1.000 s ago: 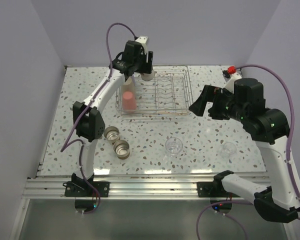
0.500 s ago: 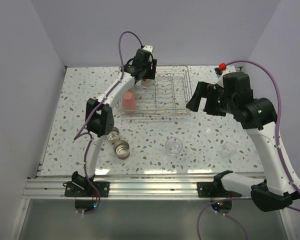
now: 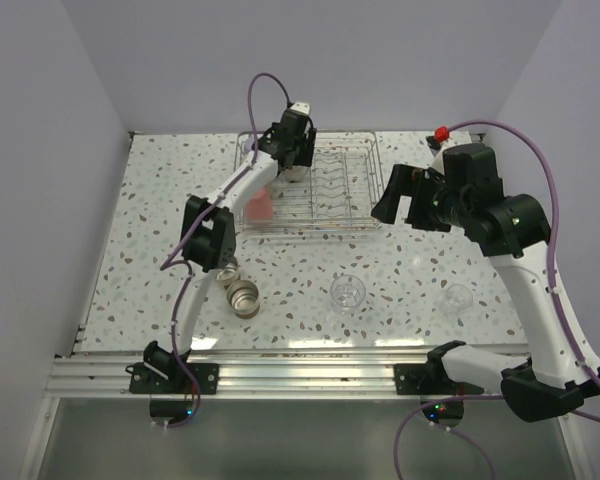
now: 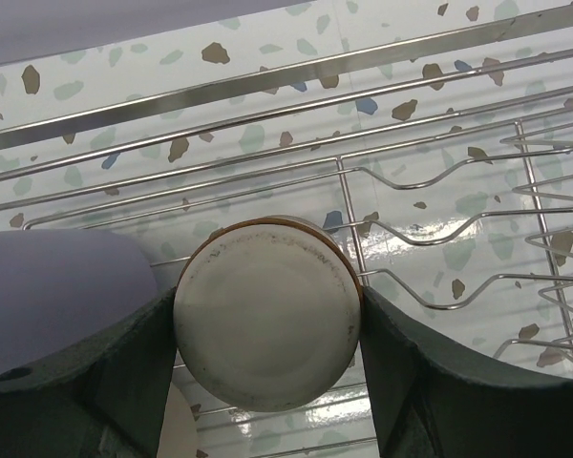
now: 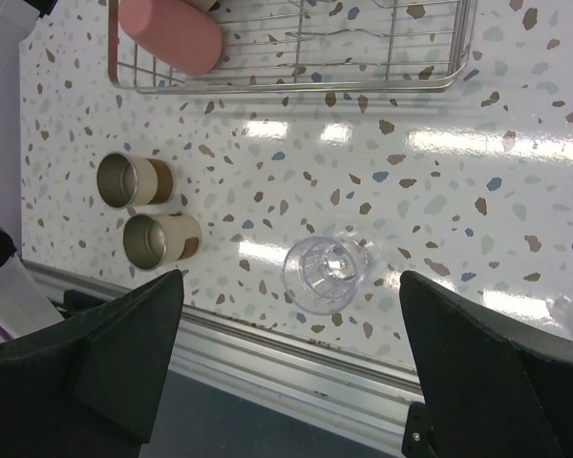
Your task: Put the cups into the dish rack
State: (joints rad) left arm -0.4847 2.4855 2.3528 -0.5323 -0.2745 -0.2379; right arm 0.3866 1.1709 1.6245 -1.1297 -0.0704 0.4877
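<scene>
My left gripper (image 3: pixel 296 165) is shut on the tan cup (image 4: pixel 267 310), whose base faces the wrist camera, and holds it over the far left part of the dish rack (image 3: pixel 345 190), which also shows in the left wrist view (image 4: pixel 267 78). A lavender cup (image 4: pixel 57 291) shows just left of the tan cup. The red cup (image 3: pixel 260 205) lies in the rack's near left corner. Two metal cups (image 3: pixel 225 271) (image 3: pixel 244 297) and two clear cups (image 3: pixel 348 293) (image 3: pixel 457 298) stand on the table. My right gripper (image 3: pixel 392 196) is open and empty, high above the table right of the rack.
In the right wrist view the red cup (image 5: pixel 170 33), both metal cups (image 5: pixel 134 179) (image 5: pixel 160 239) and a clear cup (image 5: pixel 327 272) lie below. The aluminium rail (image 3: pixel 300 360) runs along the table's near edge. Walls close off the left, back and right.
My left gripper has moved down at the rack's far side with the tan cup. My right arm shifted left early on, then stayed still.
</scene>
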